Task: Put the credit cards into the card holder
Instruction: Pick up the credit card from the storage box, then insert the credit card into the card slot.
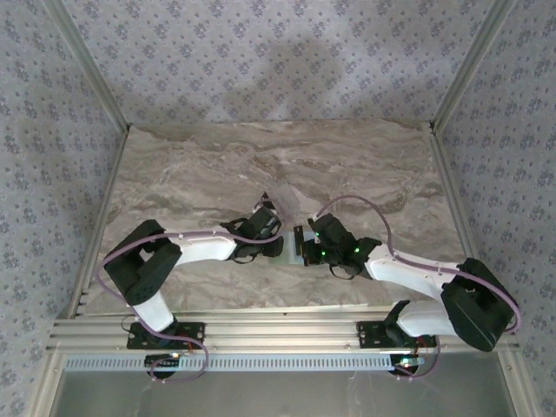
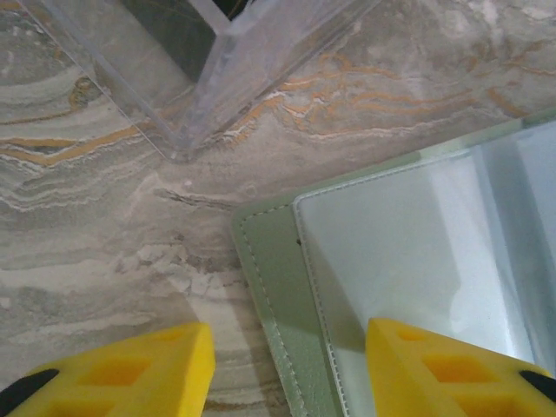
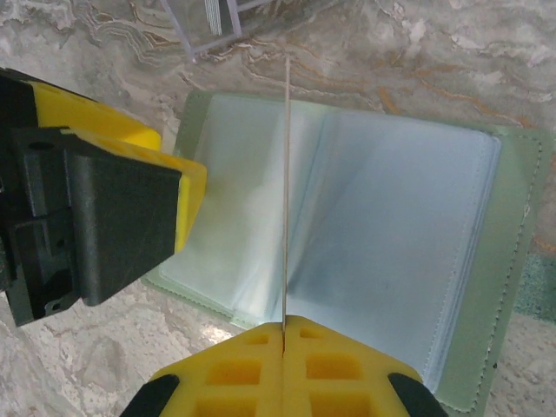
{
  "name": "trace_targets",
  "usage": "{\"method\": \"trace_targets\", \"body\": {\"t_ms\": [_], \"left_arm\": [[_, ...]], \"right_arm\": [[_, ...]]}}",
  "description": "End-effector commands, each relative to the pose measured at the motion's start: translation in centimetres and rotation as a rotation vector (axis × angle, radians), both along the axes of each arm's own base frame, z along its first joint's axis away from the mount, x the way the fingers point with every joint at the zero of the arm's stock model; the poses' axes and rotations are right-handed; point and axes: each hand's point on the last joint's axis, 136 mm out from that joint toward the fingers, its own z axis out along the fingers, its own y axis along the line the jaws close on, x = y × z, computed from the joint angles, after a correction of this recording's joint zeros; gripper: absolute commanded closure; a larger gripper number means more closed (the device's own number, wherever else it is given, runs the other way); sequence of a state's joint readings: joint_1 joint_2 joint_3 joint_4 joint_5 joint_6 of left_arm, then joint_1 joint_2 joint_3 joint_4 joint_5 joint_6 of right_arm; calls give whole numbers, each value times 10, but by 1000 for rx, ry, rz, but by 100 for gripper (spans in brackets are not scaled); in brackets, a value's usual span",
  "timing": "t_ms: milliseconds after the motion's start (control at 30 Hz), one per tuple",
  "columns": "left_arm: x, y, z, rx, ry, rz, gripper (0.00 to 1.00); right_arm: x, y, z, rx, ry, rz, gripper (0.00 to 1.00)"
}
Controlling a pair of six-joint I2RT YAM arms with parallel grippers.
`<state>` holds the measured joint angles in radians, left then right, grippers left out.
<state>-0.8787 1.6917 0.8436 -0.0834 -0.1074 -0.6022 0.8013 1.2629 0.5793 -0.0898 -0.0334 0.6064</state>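
Edgewise, right gripper point(image 3: 284, 337) pinches credit card point(image 3: 285, 174) above open card holder point(image 3: 408, 226)

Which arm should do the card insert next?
Right: right gripper pinches a credit card edge-on above the open card holder; left gripper is open, empty, at the holder's edge.

card holder point(image 3: 391, 234) on the table point(image 2: 87, 243), credit card point(image 3: 285, 174) edge-on above — clear box point(image 2: 234, 52) nearby.

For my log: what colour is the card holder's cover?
Pale grey-green; the card holder shows best in the right wrist view.
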Motion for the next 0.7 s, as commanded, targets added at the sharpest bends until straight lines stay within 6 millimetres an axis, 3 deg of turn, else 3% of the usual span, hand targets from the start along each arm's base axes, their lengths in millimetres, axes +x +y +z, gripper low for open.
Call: {"method": "trace_targets", "body": {"t_ms": [0,300,667], "left_arm": [[-2,3,-23,64,14,-6,52],[-14,3,-31,73,20,-15,61],[-19,3,-39,84,28,-21,62]], "right_arm": [[-1,2,2,31,-10,-3,100],[-2,6,0,113,42,-14,100],[-1,10,0,233,105,-31,100]]}}
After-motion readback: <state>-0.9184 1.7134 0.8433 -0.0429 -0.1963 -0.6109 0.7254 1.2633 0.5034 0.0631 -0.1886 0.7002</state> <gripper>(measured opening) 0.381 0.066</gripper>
